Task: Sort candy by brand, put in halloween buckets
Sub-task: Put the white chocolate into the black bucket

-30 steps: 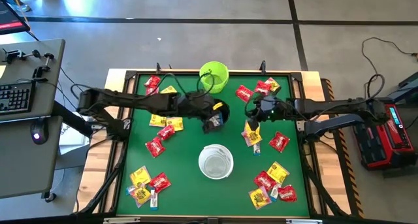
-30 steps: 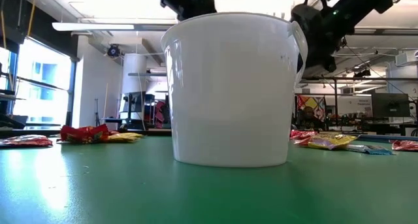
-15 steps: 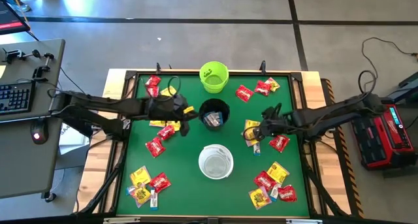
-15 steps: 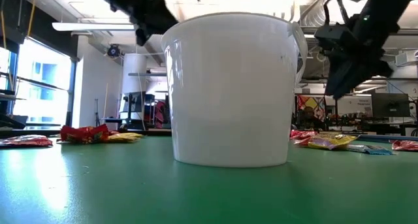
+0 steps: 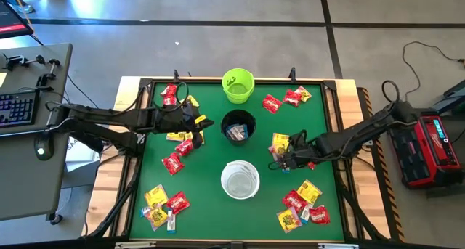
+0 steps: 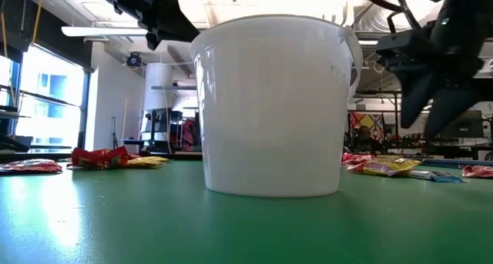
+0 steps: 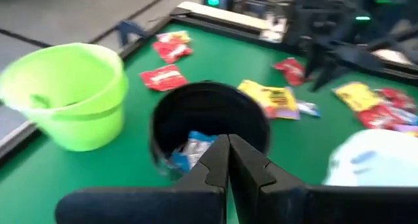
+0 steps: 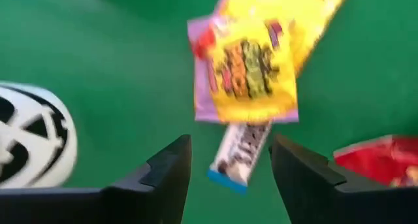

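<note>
Three buckets stand in a line down the middle of the table (image 5: 211, 205): the green bucket (image 5: 237, 85) at the far edge, the black bucket (image 5: 238, 126) next, the white bucket (image 5: 240, 179) nearest. Bare green lies between the black and white buckets and either side of the white one. Candy clusters (image 5: 299, 204) crowd the corners. The right tool (image 5: 282, 160), fingers apart, hangs over a blue-and-white bar (image 8: 239, 152) with a yellow packet right against it.

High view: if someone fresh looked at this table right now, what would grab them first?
Three buckets in a row down the middle of the green table: lime green bucket at the far edge, black bucket holding blue-and-white candy, white bucket nearest. Red and yellow candy lies scattered on both sides. The right gripper hangs open over a blue-and-white candy beside a yellow packet.
</note>
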Robot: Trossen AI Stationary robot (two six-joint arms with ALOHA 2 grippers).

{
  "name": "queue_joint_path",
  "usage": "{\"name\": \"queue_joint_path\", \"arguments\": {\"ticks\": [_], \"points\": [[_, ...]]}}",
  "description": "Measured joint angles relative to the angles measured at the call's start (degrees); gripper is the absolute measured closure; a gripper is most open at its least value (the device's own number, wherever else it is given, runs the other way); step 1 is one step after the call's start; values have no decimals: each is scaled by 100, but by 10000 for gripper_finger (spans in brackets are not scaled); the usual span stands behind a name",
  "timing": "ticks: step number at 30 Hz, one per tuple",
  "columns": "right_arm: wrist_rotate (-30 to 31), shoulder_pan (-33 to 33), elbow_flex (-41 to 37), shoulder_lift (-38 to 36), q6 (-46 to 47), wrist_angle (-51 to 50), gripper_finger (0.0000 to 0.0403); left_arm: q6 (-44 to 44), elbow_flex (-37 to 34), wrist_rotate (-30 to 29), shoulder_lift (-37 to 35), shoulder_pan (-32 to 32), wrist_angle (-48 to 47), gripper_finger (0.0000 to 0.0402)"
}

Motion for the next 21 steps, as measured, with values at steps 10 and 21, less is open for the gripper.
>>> {"name": "queue_joint_path", "arguments": {"ticks": [10,21], "points": [[-437,487,7,642,600,466,166,128,-1,-393,114,182,-201,401],[-284,589,32,1479,1389,839,147,-140,-1,-346,117,293,-421,401]]}}
